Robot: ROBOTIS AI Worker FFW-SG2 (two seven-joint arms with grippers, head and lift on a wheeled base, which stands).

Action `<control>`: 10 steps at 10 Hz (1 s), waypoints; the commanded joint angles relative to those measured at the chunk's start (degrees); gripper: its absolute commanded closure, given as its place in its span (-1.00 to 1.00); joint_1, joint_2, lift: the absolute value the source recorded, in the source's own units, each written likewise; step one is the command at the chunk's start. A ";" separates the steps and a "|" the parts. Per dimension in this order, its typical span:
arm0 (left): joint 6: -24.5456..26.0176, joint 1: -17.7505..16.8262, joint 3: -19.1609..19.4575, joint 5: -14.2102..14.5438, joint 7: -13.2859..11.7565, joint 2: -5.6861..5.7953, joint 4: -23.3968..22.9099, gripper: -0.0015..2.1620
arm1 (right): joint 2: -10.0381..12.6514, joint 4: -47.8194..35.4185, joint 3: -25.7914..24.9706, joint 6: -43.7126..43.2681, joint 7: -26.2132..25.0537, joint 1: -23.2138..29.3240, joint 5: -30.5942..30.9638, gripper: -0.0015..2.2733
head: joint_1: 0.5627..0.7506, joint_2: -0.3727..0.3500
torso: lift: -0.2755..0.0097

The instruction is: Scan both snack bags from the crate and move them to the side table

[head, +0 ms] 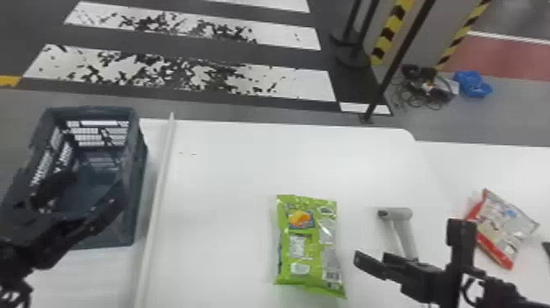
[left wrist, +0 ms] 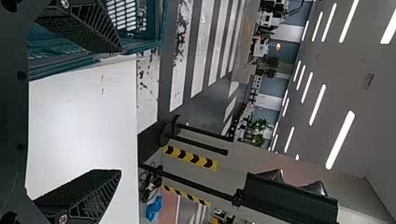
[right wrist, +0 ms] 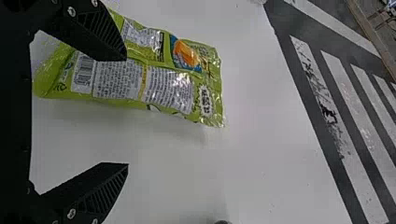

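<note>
On the white table (head: 221, 184), a crinkled, glossy green snack bag (head: 303, 245) lay lengthwise away from the robot, nearer the right black two-fingered gripper (right wrist: 126, 111) than the left. That right gripper was spread wide, holding nothing; the bag sat just to its left, likely calling for a leftward approach.

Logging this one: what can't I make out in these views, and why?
- Head view: scanner, handle end behind right end effector.
- Head view: crate, near part behind left end effector.
- Head view: red-and-white snack bag, print too small.
- Head view: dark thing, cut off by right edge.
- Right wrist view: green snack bag, partly behind a finger.
</note>
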 commanded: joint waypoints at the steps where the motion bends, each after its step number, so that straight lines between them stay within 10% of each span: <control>1: 0.00 0.00 0.10 0.00 0.03 0.26 -0.16 -0.94 | -0.42 2.65 0.69 2.94 2.60 -3.30 0.57 -0.88 | 0.41 -0.29 | 0.73; 10: 0.18 -0.08 0.19 -0.53 0.03 0.17 -0.16 -0.94 | -4.82 20.76 8.95 10.85 17.19 -17.54 3.38 -0.88 | 0.41 -0.03 | 0.73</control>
